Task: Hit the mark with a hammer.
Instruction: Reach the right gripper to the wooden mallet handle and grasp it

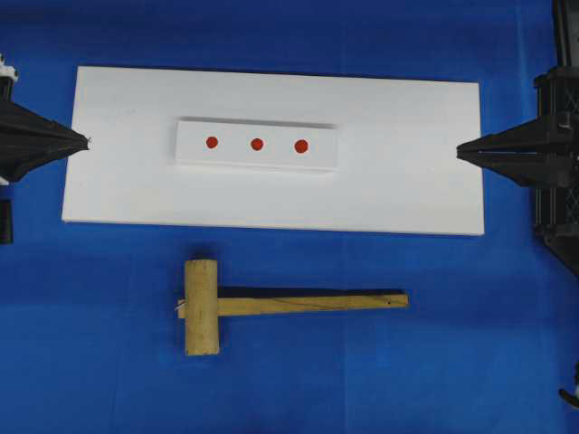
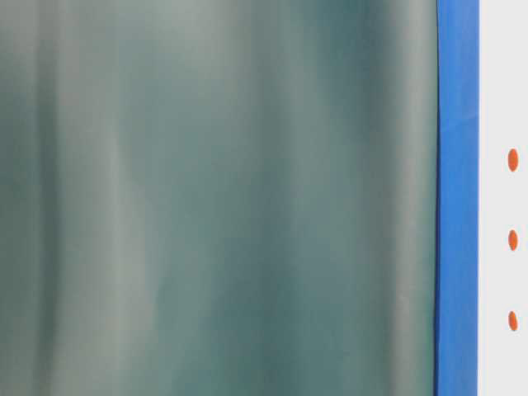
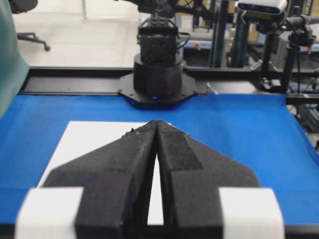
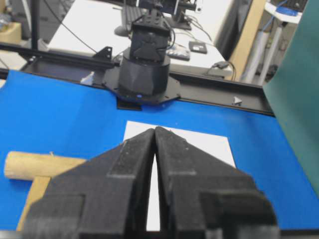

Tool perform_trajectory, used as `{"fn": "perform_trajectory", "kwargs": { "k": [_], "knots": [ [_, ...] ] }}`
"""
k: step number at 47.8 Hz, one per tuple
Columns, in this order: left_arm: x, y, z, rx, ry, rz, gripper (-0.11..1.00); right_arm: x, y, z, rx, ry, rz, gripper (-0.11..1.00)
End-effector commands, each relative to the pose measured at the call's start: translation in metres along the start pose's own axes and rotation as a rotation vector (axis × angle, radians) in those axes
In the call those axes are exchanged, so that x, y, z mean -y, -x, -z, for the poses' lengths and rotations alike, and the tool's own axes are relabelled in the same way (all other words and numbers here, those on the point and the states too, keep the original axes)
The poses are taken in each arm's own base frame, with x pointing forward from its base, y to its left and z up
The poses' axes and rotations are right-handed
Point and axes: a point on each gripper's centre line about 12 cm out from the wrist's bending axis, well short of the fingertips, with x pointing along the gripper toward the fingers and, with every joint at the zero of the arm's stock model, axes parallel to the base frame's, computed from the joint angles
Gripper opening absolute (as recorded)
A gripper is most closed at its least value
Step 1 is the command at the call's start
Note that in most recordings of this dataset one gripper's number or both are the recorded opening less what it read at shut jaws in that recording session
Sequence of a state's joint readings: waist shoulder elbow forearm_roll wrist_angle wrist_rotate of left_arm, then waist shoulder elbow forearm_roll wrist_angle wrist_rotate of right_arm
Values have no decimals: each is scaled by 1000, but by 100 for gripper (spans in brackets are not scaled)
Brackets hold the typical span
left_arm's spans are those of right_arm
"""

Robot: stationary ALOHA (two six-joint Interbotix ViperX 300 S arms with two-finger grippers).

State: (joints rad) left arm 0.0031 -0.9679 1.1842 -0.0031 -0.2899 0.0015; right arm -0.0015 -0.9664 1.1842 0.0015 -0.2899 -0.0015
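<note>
Both tools pressed together, holding nothing: left tool (image 1: 88, 141) at left edge, right tool (image 1: 459, 152) at right edge. Mark (image 1: 257, 144) upper centre, middle dot on block (image 1: 235, 155), on white board (image 1: 398, 163). Hammer (image 1: 271, 306) lower centre on blue counter (image 1: 90, 344), head left, well apart from both tools.

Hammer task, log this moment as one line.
wooden mallet: untouched on blue mat | middle red dot: unhit | left gripper: shut | right gripper: shut
</note>
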Motion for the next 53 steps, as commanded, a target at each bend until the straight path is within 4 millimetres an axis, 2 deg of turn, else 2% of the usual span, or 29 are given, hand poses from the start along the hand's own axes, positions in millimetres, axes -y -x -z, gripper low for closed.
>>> {"fn": "perform_trajectory", "kwargs": {
  "k": [1, 6, 17, 24, 29, 32, 36, 43, 47, 49, 53],
  "knots": [
    [0, -2, -4, -5, 17, 0, 0, -4, -6, -8, 9, -5, -21, 0],
    [0, -2, -2, -15, 20, 0, 0, -16, -15, -8, -37, -16, -75, -6],
    [0, -3, -2, -15, 29, -1, 0, -46, -46, -5, -135, -52, -182, -6],
    [0, -3, -1, -18, 32, -1, 0, -54, -73, 8, -217, -101, -185, -5],
    [0, -3, -3, -12, 30, -2, 0, -60, -91, 21, -276, -138, -182, 0],
    [0, -2, -4, -6, 32, -1, 0, -64, -101, 30, -316, -161, -180, 7],
    [0, 0, -6, 2, 30, -1, 0, -71, -118, 43, -384, -190, -178, 23],
    [0, 0, -7, 8, 32, -2, 0, -86, -140, 68, -513, -204, -180, 67],
    [0, 0, -7, 8, 32, -2, 0, -93, -151, 85, -570, -208, -180, 88],
    [0, 0, -7, 6, 32, -2, 0, -96, -156, 95, -596, -216, -174, 92],
    [0, 1, -7, 8, 32, -1, 0, -99, -165, 116, -626, -252, -153, 89]
  ]
}}
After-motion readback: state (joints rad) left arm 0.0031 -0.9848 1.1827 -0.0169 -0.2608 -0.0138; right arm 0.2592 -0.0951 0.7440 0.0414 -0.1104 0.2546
